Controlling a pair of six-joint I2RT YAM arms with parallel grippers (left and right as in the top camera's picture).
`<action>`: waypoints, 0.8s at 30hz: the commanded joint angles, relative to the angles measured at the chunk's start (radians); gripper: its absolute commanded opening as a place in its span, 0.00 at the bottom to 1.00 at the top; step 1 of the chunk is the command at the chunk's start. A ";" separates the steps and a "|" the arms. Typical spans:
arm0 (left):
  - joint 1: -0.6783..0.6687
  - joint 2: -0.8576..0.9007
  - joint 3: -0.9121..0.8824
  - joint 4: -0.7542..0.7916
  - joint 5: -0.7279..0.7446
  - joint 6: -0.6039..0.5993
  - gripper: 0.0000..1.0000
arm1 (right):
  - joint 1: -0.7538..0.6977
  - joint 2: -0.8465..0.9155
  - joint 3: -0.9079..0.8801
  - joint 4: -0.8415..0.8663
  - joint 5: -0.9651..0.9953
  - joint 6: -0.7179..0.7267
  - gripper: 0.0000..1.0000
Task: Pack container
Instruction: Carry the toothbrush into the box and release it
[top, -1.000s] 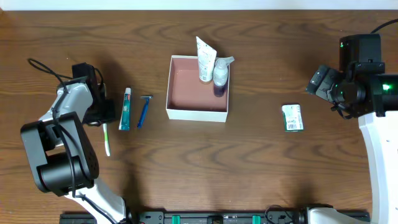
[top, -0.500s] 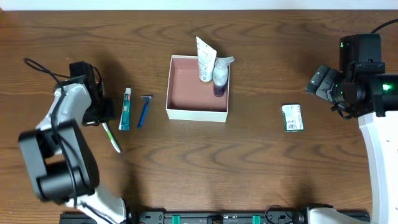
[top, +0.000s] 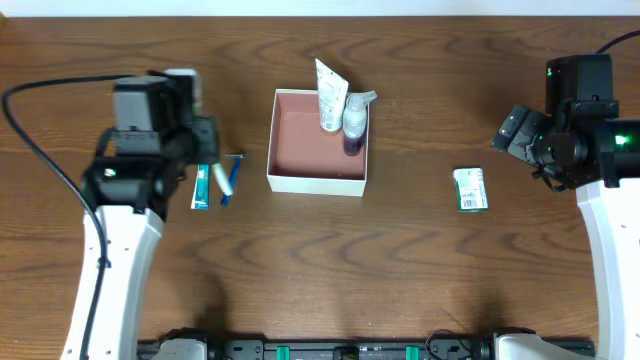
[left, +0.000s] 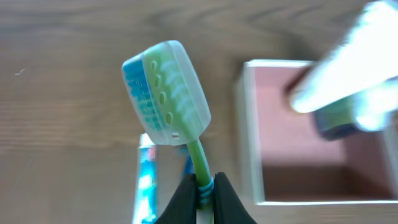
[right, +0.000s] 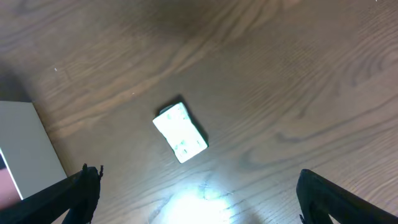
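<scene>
The container (top: 316, 181) is a square white box with a pink inside, at mid table. A white tube (top: 328, 95) and a small spray bottle (top: 354, 118) lean in its far right corner. My left gripper (top: 210, 158) is shut on a green toothbrush (left: 166, 93) with a clear cap over its head, held above the table just left of the box. The left wrist view shows the jaws (left: 202, 193) clamped on the handle, with the box wall (left: 246, 130) to the right. My right gripper (right: 205, 199) is open and empty above the table.
A toothpaste tube (top: 202, 182) and a blue razor (top: 232, 176) lie left of the box, under the held toothbrush. A small green-and-white packet (top: 470, 188) lies to the right, and shows in the right wrist view (right: 180, 132). A box corner (right: 25, 149) shows at left.
My left arm has lifted the toothbrush off the table at the far left and swung right toward the box. The right arm has not moved.
</scene>
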 joint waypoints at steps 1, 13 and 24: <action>-0.077 0.031 0.007 0.055 0.011 -0.113 0.06 | -0.006 0.001 0.003 -0.001 0.007 0.016 0.99; -0.296 0.281 0.007 0.313 -0.133 -0.410 0.06 | -0.006 0.001 0.003 -0.002 0.007 0.016 0.99; -0.383 0.450 0.007 0.343 -0.237 -0.600 0.06 | -0.006 0.001 0.003 -0.001 0.007 0.016 0.99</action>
